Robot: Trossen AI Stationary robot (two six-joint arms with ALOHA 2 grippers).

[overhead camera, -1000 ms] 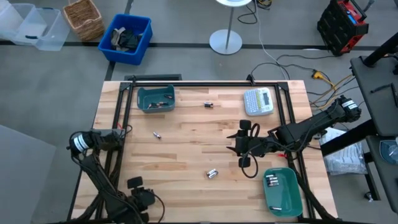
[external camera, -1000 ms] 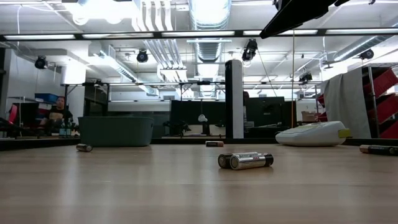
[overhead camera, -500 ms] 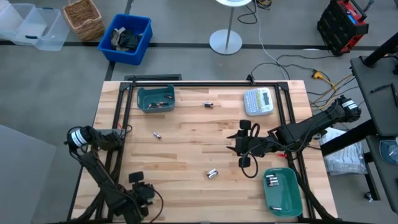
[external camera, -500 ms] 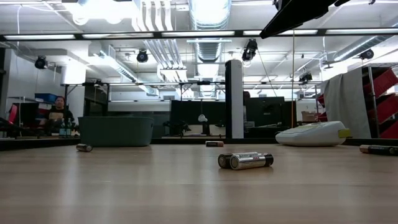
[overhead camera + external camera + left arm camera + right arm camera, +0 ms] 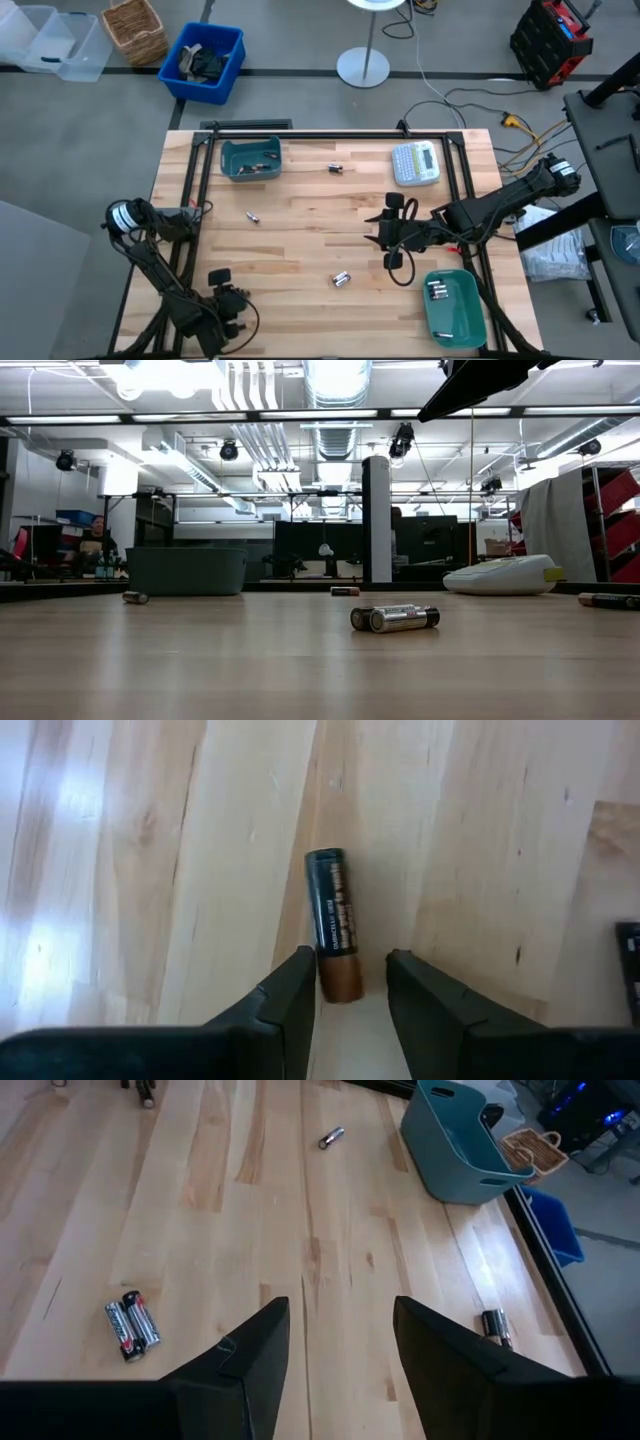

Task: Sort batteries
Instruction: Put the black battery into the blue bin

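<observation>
Edging inward along the near-left edge, the left gripper (image 5: 347, 982) straddles a dark, copper-ended battery (image 5: 332, 925), jaws narrowly parted, not yet clamped. A pickup looks imminent; the right gripper (image 5: 335, 1335) waits partly open mid-table.

A wooden tabletop (image 5: 300, 670) seen at surface level. Two silver batteries (image 5: 395, 618) lie side by side near the middle. Farther back are a single battery (image 5: 135, 597), a teal bin (image 5: 186, 571), another battery (image 5: 344, 591), and a label maker (image 5: 505, 575). A dark arm (image 5: 480, 382) crosses overhead; its gripper's fingertip shows.
</observation>
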